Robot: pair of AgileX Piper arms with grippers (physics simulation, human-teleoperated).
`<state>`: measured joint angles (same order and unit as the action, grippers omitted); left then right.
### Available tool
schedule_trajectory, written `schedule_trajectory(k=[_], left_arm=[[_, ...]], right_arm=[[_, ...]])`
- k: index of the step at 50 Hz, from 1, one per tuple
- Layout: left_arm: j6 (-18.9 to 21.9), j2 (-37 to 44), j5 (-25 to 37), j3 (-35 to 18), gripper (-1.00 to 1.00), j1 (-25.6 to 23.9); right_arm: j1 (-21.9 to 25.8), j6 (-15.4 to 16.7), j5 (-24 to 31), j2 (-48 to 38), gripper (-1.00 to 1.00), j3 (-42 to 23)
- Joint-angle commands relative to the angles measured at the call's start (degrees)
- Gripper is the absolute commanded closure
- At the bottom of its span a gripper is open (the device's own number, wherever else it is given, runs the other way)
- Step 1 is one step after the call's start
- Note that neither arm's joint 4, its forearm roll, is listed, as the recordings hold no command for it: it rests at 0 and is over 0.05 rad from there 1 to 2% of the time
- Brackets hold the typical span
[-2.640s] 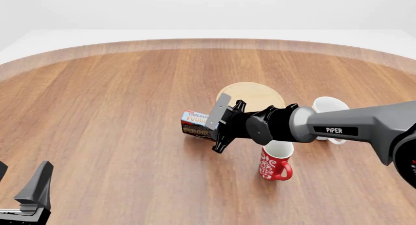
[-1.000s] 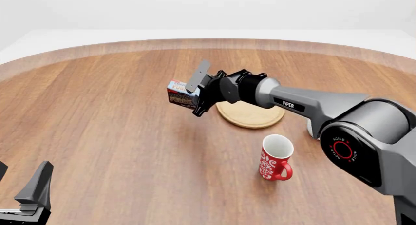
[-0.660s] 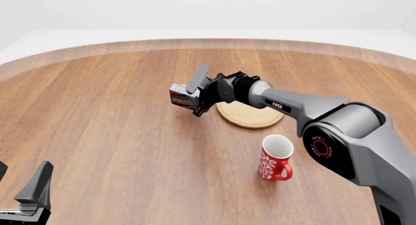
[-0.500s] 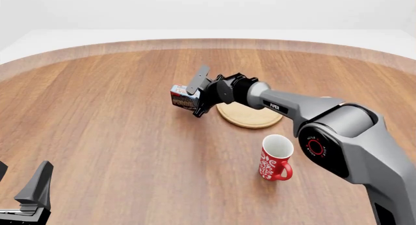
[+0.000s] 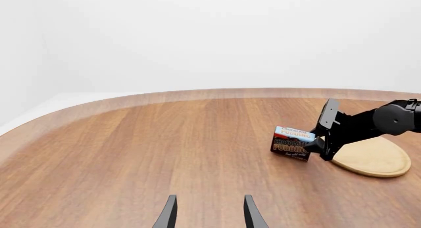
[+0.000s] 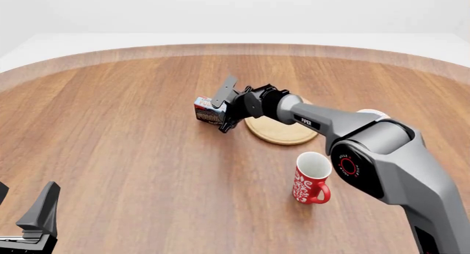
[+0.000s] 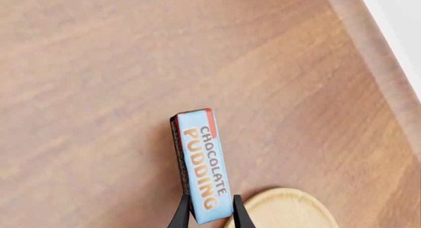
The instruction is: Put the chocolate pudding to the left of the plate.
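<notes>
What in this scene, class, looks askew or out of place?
Only the chocolate pudding: it is tilted rather than upright, pinched at one end by the right pincer, just left of the plate. The red mug stands upright and nothing is spilled.

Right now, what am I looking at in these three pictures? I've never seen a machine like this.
These are computer-simulated pictures of two robot arms at a round wooden table. The wide picture comes from a fixed camera behind the arms. The other two come from small cameras mounted on each arm's wrist, looking along its fingers.

The right gripper is shut on a small carton, the chocolate pudding, holding it just left of the plate, a flat wooden disc. Its wrist camera looks down on the carton's blue top.

The left gripper waits open near the table's edge, holding nothing.

A red mug stands nearer the camera, and a bit of a white mug shows behind the right arm.
</notes>
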<state>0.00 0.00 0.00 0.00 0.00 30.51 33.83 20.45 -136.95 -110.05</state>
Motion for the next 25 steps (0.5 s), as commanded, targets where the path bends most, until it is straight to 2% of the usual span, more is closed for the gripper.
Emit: schedule_trajectory(k=[1, 5, 6, 25], left_arm=[[0.0, 0.0, 0.0, 0.0, -1.0, 0.0], [0.0, 0.0, 0.0, 0.0, -1.0, 0.0], [0.0, 0.0, 0.0, 0.0, -1.0, 0.0], [0.0, 0.0, 0.0, 0.0, -1.0, 0.0]], right_arm=[[-0.78, -0.23, 0.41, -2.56, 1.0, -1.13], [-1.32, 0.25, 0.86, -3.22, 1.0, -2.06], [-1.58, 0.52, 0.94, -3.34, -1.0, -2.25], [-2.21, 0.6, -2.14, 1.36, -1.0, 3.81]])
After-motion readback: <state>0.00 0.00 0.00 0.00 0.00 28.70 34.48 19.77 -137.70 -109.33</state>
